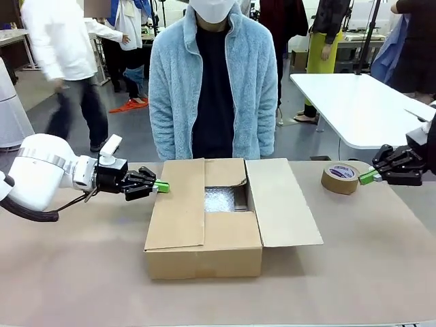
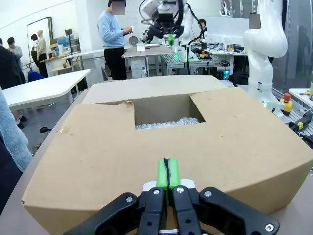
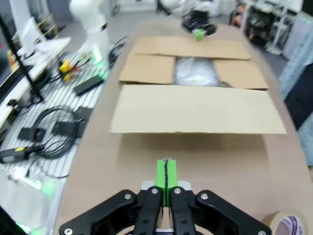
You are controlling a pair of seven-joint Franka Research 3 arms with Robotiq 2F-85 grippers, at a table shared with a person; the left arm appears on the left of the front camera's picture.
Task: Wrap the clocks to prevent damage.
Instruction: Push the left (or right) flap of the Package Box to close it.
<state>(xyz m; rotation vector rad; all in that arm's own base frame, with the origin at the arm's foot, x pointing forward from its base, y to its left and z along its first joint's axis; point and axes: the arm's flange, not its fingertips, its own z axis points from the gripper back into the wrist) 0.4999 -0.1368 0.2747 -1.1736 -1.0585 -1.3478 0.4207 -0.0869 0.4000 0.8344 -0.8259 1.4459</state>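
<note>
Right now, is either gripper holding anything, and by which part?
Nothing is held: the left gripper and the right gripper are both shut and empty.

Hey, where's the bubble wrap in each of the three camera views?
Front view: bubble wrap at centre, inside the cardboard box.
Left wrist view: bubble wrap mid-frame, in the box's opening.
Right wrist view: bubble wrap upper middle, in the opening.
Shared landmark: the cardboard box around it.

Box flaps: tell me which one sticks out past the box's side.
The flap on the robot's right: it hangs out beyond the box wall, towards the tape roll, while the left flap lies over the box top.
</note>
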